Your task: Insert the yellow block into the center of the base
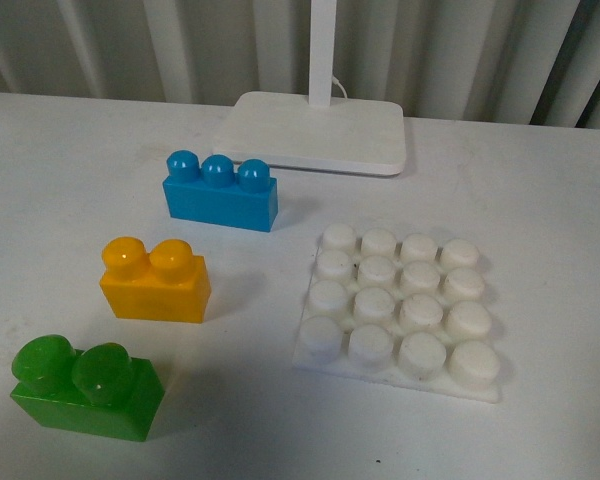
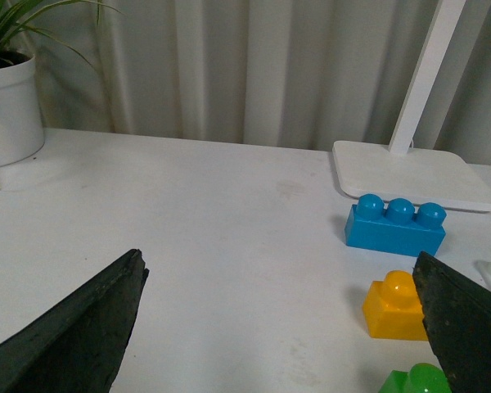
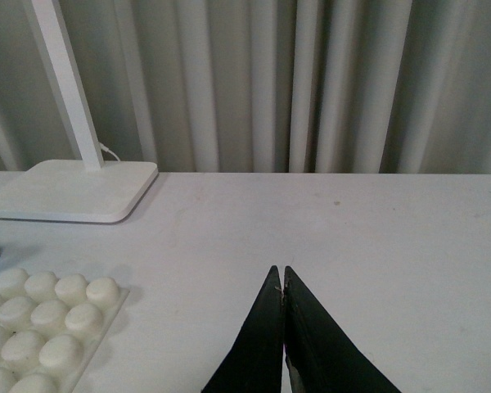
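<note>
The yellow block (image 1: pixel 155 280) stands upright on the white table, left of the base (image 1: pixel 398 305), a white square plate with a grid of round studs and nothing on it. No gripper shows in the front view. In the left wrist view my left gripper (image 2: pixel 282 274) is open and empty; the yellow block (image 2: pixel 395 308) lies just inside one finger, partly hidden by it. In the right wrist view my right gripper (image 3: pixel 284 273) is shut on nothing, above bare table beside the base (image 3: pixel 41 332).
A blue three-stud brick (image 1: pixel 220 190) stands behind the yellow block and a green two-stud brick (image 1: pixel 85 385) in front of it. A white lamp foot (image 1: pixel 320 132) with a post sits at the back. A potted plant (image 2: pixel 8 98) stands far off on the left arm's side.
</note>
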